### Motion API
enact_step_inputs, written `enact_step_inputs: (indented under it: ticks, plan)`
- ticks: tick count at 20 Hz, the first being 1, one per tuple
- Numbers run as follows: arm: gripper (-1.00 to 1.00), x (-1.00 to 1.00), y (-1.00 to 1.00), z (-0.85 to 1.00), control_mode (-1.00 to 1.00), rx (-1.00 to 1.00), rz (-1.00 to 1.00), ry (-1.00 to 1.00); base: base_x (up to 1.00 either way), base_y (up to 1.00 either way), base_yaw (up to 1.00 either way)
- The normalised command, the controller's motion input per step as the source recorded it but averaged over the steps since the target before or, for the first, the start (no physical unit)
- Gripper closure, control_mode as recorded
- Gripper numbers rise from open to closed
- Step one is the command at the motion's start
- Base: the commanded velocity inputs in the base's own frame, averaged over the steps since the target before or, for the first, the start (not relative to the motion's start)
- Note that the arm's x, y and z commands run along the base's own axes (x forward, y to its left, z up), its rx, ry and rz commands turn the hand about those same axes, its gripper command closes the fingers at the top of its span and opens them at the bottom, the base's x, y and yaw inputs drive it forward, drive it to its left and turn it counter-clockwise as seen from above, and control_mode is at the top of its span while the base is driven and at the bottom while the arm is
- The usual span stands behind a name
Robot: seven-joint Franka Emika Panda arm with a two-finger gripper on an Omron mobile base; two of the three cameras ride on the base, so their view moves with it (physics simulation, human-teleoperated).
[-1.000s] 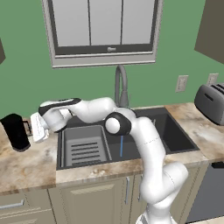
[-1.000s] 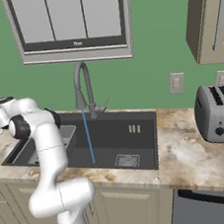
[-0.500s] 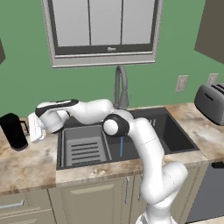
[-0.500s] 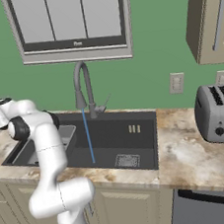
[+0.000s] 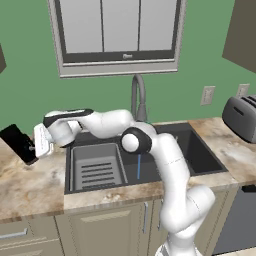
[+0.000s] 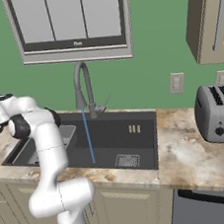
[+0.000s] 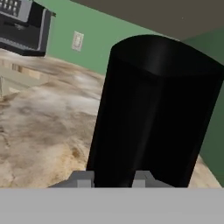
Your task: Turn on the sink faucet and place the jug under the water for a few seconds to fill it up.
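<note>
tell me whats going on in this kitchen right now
A white robot arm reaches far to its left over the counter, where its gripper is shut on the black jug, which is tilted and off the counter. The sink faucet is already on: a thin blue stream of water falls into the sink. The jug is not yet under the water. A silver toaster sits on the counter at the far right.

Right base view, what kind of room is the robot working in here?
It looks like a home kitchen, computer-rendered. A dark sink is set into a stone-look counter with a tall curved faucet running water, and a silver toaster stands to the right, with cabinets below.
</note>
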Motion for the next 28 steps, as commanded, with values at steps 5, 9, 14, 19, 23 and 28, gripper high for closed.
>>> enact_step_inputs:
  ticks: [5, 9, 14, 19, 23, 28]
  plan:
    - [1.0, -0.03, -0.6, 0.2, -1.0, 0.07, 0.0, 0.0, 0.0, 0.0, 0.0]
    - [1.0, -0.11, -0.67, 0.19, -1.0, 0.1, 0.0, 0.0, 0.0, 0.0, 0.0]
    - [1.0, -0.22, -0.61, 0.24, -1.0, 0.12, 0.0, 0.0, 0.0, 0.0, 0.0]
    - [1.0, -0.5, -0.65, 0.43, -1.0, 0.12, 0.0, 0.0, 0.0, 0.0, 0.0]
    - [1.0, -0.59, -0.59, 0.62, -1.0, 0.07, -0.02, 0.0, 0.0, 0.0, 0.0]
    - [1.0, -0.46, -0.54, 0.71, -1.0, 0.04, -0.06, 0.0, 0.0, 0.0, 0.0]
